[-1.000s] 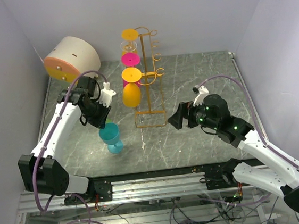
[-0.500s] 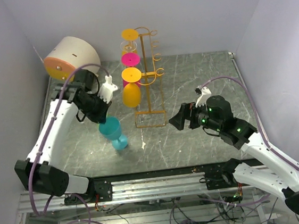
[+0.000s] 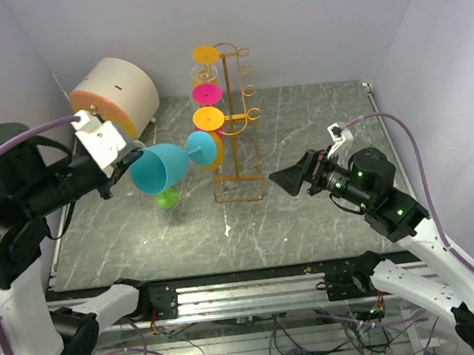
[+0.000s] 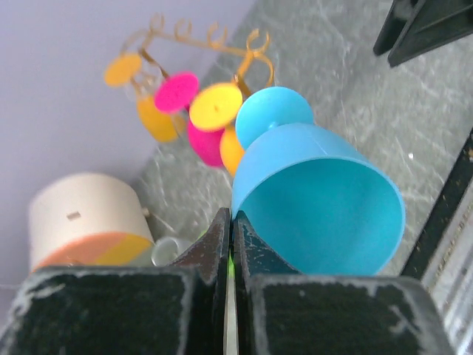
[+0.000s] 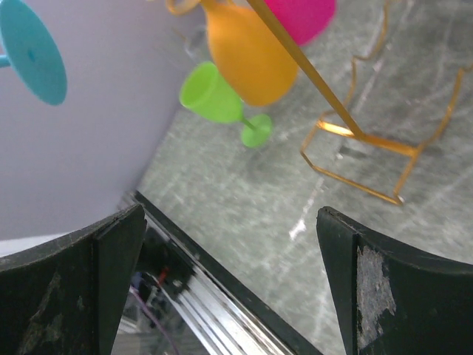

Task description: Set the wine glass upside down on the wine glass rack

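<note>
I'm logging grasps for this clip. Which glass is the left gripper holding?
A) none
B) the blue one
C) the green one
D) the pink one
B: the left gripper is shut on the rim of the blue wine glass, while the green glass sits on the table.
</note>
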Controlling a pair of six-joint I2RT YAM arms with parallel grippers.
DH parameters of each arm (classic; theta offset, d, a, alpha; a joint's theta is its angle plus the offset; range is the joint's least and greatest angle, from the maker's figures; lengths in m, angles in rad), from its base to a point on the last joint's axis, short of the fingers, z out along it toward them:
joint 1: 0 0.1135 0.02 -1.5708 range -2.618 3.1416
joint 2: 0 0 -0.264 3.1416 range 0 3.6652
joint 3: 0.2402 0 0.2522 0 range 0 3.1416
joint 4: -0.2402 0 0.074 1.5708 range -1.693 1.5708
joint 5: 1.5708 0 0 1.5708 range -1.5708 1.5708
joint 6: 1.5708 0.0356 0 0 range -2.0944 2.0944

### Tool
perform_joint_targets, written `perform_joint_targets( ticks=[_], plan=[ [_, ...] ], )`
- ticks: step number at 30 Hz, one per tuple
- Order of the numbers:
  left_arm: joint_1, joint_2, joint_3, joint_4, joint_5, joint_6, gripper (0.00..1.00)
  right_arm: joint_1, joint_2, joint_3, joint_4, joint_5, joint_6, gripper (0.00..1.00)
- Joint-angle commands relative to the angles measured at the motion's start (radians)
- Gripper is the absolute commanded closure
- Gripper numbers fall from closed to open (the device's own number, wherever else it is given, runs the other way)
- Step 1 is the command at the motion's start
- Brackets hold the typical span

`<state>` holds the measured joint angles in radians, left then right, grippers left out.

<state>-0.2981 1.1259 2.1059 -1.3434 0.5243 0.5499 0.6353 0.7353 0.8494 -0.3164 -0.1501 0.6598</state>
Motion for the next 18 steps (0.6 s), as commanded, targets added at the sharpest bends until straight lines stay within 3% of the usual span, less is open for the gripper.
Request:
perform_joint_targets(
  ticks=[1,5,8,13,15,18],
  plan=[
    [-0.006,0.018,0.078,0.201,0.135,-0.059,0.93,0.003,-0.038,0.015,0.183,-0.033,0.127,0.00],
    [-0.007,0.014,0.065,0.432,0.189,-0.161,0.93,0.001,-0.028,-0.032,0.444,-0.116,0.272,0.00],
    [-0.007,-0.002,-0.012,0.692,0.175,-0.263,0.93,0.003,0.051,-0.033,0.613,-0.175,0.421,0.00],
    [-0.004,-0.027,-0.207,1.061,0.060,-0.497,0.93,0.027,0.227,-0.116,1.170,-0.110,0.704,0.17],
    [0.015,-0.025,-0.255,1.141,0.056,-0.583,0.93,0.068,0.280,-0.097,1.267,-0.011,0.693,0.25],
    [0.066,-0.043,-0.356,1.313,0.080,-0.738,0.93,0.188,0.346,-0.032,1.347,0.166,0.543,0.27]
  ],
)
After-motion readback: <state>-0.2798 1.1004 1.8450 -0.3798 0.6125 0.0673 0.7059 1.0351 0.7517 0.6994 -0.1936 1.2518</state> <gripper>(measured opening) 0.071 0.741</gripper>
